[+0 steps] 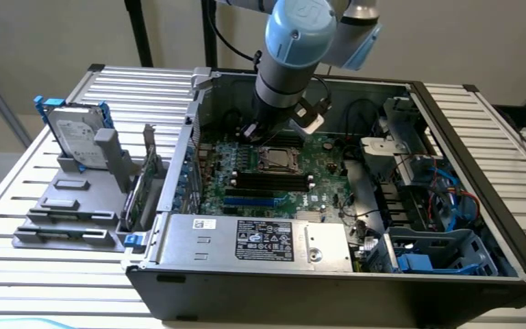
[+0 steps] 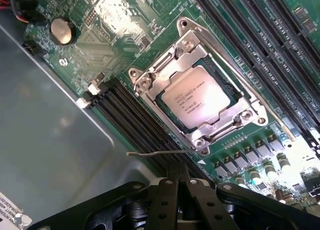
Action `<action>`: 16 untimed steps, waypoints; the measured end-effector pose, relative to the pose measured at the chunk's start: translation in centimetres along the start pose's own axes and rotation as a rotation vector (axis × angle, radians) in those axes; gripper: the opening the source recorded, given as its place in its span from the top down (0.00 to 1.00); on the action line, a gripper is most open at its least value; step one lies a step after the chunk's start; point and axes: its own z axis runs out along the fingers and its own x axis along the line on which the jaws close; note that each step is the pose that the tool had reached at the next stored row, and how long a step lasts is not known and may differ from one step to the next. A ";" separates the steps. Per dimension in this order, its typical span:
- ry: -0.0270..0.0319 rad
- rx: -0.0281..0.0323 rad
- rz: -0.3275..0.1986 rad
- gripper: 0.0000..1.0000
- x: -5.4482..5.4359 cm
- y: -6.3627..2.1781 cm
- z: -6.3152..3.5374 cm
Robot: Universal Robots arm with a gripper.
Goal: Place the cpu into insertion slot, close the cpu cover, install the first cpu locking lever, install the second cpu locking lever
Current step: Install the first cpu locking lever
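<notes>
The cpu (image 2: 196, 98), pale silver with printed text, lies flat in the insertion slot (image 2: 235, 87). The silvery cpu cover (image 2: 165, 69) is folded down around it and frames the chip. One thin locking lever (image 2: 150, 153) sticks out sideways from a socket corner, just ahead of my fingertips. The other lever (image 2: 265, 109) runs along the socket's side. My gripper (image 2: 178, 190) is shut with nothing between its black fingers. In the exterior view the gripper (image 1: 261, 134) hangs inside the case just above the socket (image 1: 278, 159).
Black memory slots (image 2: 135, 115) flank the socket on both sides. A coin battery (image 2: 61, 30) sits on the green board. The grey case wall (image 2: 45, 140) is close beside me. The power supply (image 1: 254, 240) and blue drive cage (image 1: 437, 253) fill the case front. A hard drive (image 1: 76, 133) stands outside.
</notes>
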 end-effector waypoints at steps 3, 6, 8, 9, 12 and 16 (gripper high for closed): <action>-0.0040 -0.0034 0.000 0.89 0.0 0.04 0.10; -0.0094 -0.0087 0.001 0.89 0.0 0.05 0.14; -0.0136 -0.0128 0.001 0.89 0.0 0.06 0.18; -0.0154 -0.0147 0.001 0.89 -0.1 0.08 0.21; -0.0201 -0.0192 0.002 0.89 -0.1 0.11 0.29; -0.0224 -0.0221 0.002 0.89 -0.1 0.12 0.38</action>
